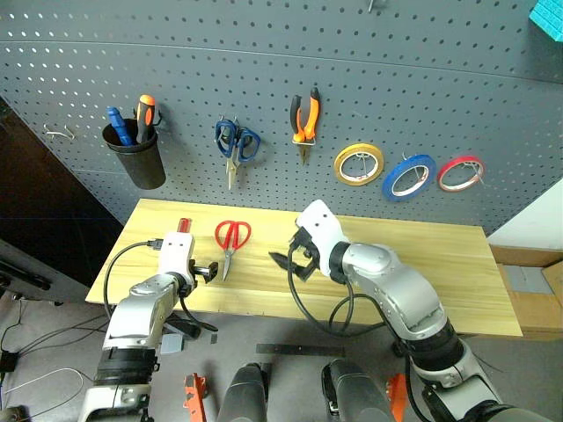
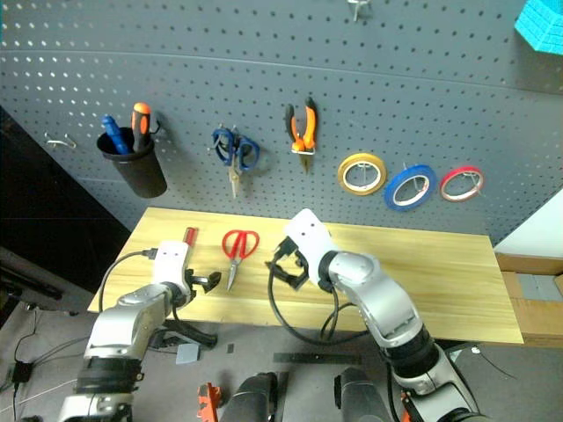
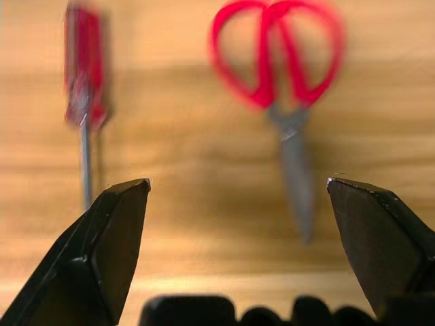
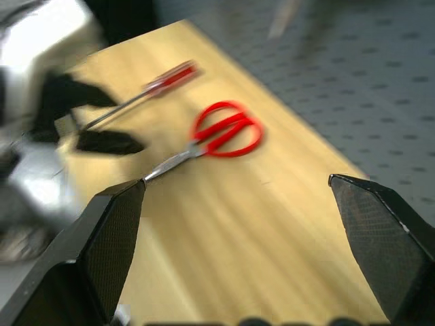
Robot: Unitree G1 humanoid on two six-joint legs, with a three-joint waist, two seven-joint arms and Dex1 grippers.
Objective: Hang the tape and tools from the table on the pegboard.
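Note:
The red-handled scissors [image 1: 232, 237] lie on the table [image 1: 422, 264] at its left, blades toward the front edge. The red-handled screwdriver [image 1: 184, 226] lies just left of them, partly hidden by my left hand. My left gripper [image 1: 206, 271] is open, low over the front left edge, pointing at the scissors [image 3: 279, 68] and screwdriver [image 3: 85, 75]. My right gripper [image 1: 295, 261] is open and empty above the table's middle, facing left toward the scissors [image 4: 224, 132]. The blue tape [image 1: 409, 176] and the orange-and-black pliers [image 1: 304, 119] hang on the pegboard [image 1: 352, 79].
On the pegboard a black cup [image 1: 136, 158] holds a blue and an orange screwdriver. Blue-handled scissors [image 1: 236, 145] hang beside it. A yellow roll [image 1: 358, 163] and a red roll [image 1: 460, 173] flank the blue tape. Bare hooks [image 1: 60, 134] sit at far left.

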